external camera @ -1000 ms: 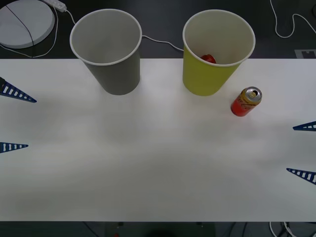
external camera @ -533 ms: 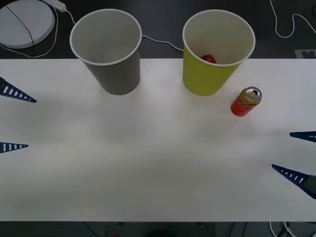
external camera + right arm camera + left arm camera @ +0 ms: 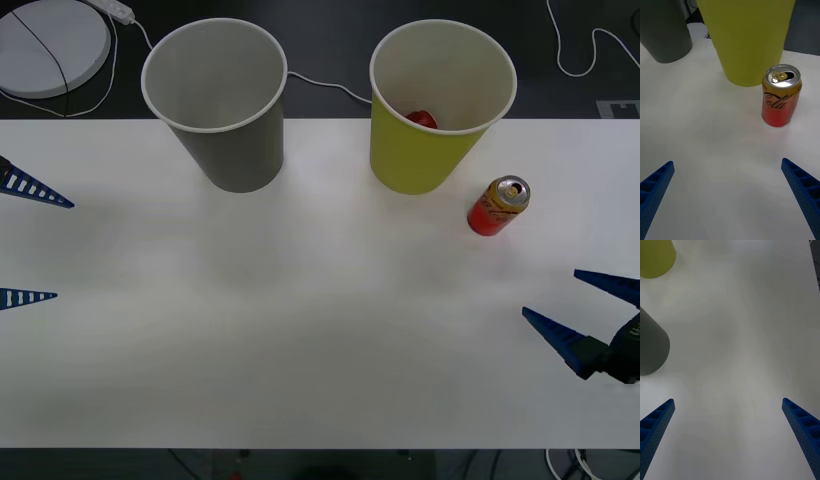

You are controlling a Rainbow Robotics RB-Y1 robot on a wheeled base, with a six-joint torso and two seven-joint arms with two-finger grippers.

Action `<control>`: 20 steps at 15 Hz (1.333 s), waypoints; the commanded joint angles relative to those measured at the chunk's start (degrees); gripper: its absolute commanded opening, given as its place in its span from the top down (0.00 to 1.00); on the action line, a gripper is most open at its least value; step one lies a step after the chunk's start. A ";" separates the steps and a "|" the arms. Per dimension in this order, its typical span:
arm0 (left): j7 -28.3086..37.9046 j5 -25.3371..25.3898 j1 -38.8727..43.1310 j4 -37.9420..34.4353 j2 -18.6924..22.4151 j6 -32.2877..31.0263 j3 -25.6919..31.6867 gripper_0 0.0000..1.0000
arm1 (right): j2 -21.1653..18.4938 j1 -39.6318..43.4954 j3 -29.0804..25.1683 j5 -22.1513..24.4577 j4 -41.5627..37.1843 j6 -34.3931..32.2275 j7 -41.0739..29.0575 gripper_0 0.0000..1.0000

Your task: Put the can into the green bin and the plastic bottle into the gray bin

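Now the left gripper is idling at the left edge of the table, fingers spread wide and gripping nothing; the gray bin is standing ahead of it and off to its inner side, well apart. No plastic bottle is showing on the table, so the gray bin's half of the task is having nothing to work on from here.

Moving rightward, the green bin is standing upright beside the gray one, with a small red object lying inside it. The can is standing upright on the table just beside the green bin's base, apart from it, pull-tab top facing up.

The right gripper is hovering at the right edge, fingers spread and empty, with the can ahead of it and slightly toward its right finger in the right wrist view, still well clear.

The risks, as I judge them: the can is sitting off the gripper's centre line, so a straight advance could be clipping it with one finger and toppling or rolling it. It is also sitting close to the green bin, so a wide approach might be nudging the light bin. A smooth round can may also be slipping in a shallow grip
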 commanded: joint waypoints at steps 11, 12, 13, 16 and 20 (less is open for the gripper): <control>0.00 0.00 0.00 0.00 0.00 0.00 0.00 0.00 | -6.69 -15.01 29.59 9.75 -1.82 40.15 -17.44 0.00; 0.00 0.00 0.00 0.00 0.00 0.00 0.00 0.00 | -7.22 -17.56 33.81 12.74 -1.11 44.11 -21.05 0.00; 0.00 0.00 0.00 0.00 0.00 0.00 0.00 0.00 | -7.57 -20.72 38.64 16.78 0.38 47.98 -25.18 0.00; 0.00 0.00 0.00 0.00 0.00 0.00 0.00 0.00 | -7.48 -29.07 49.72 25.48 6.45 55.01 -36.08 0.00; 0.00 0.00 0.00 0.00 0.00 0.00 0.00 0.00 | -6.95 -39.53 62.90 30.31 12.60 63.44 -45.22 0.00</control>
